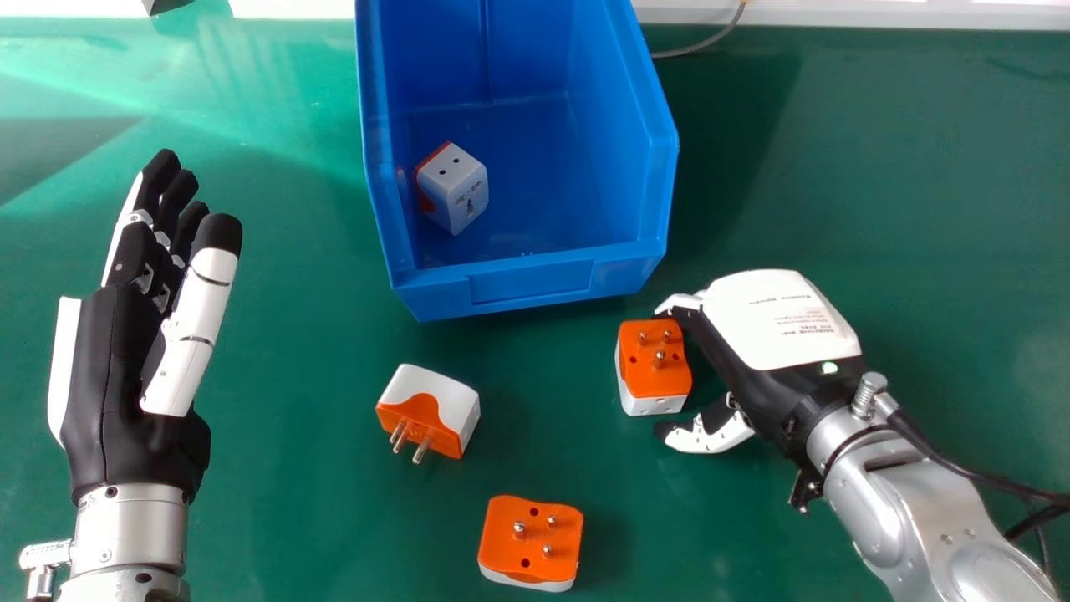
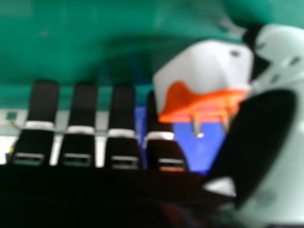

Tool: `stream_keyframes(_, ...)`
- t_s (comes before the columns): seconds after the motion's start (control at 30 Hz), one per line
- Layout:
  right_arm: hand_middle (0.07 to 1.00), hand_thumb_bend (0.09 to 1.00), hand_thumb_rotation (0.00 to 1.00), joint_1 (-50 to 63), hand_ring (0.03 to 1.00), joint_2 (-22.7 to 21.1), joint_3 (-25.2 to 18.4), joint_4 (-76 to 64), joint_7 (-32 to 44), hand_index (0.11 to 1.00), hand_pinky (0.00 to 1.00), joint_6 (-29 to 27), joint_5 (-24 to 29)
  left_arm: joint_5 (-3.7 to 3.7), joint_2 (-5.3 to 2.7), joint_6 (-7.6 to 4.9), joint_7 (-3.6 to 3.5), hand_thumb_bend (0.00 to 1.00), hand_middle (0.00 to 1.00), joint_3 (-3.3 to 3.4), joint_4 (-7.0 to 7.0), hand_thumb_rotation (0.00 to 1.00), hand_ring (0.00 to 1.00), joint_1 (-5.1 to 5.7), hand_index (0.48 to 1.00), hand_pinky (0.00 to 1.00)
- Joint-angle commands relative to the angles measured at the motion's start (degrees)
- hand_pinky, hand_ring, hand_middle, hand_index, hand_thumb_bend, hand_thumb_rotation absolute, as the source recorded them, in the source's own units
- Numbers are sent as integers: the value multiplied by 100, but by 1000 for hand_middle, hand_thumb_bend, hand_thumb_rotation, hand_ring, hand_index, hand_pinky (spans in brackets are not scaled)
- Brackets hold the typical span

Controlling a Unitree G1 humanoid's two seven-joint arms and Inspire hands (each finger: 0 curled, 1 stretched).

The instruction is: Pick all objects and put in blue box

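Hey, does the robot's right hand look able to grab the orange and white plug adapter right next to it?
Likely yes. The black and white right hand is open beside that adapter, thumb toward its near side and fingers by its far side, with nothing else in between.

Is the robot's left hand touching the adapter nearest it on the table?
Apart. The head view shows bare green table between the left hand and that adapter.
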Motion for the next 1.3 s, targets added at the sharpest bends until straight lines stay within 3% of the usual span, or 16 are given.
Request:
stream_keyframes(0.0,577,646,121,161,524,-55,40,316,3,609,441,-65,27,-89,26,-37,-28,580,954,38,-172,607,952,-38,934,967)
stream_keyframes(0.27,516,569,49,116,483,28,-73,408,71,541,396,-71,351,-29,59,-46,-15,561,962,27,-152,604,956,-43,943,963)
stream_keyframes(0.57,495,531,16,181,423,55,-143,281,186,502,327,10,604,-65,46,-25,-16,561,961,27,-171,610,956,-41,941,964)
stream_keyframes(0.77,492,521,8,244,416,36,-166,140,311,492,320,53,640,48,53,-24,35,567,958,17,-154,611,955,-47,937,966)
stream_keyframes(0.93,485,517,5,323,412,-23,-154,-89,419,495,316,111,568,48,13,23,81,572,956,9,-188,616,954,-45,933,963)
stream_keyframes(1.07,480,515,4,441,406,-60,-209,-393,563,499,311,175,595,10,17,32,48,575,954,12,-206,617,953,-20,931,961)
stream_keyframes(1.27,474,513,2,824,400,-119,-406,-1323,998,503,303,443,618,38,12,-8,45,578,953,17,-198,617,954,9,930,963)
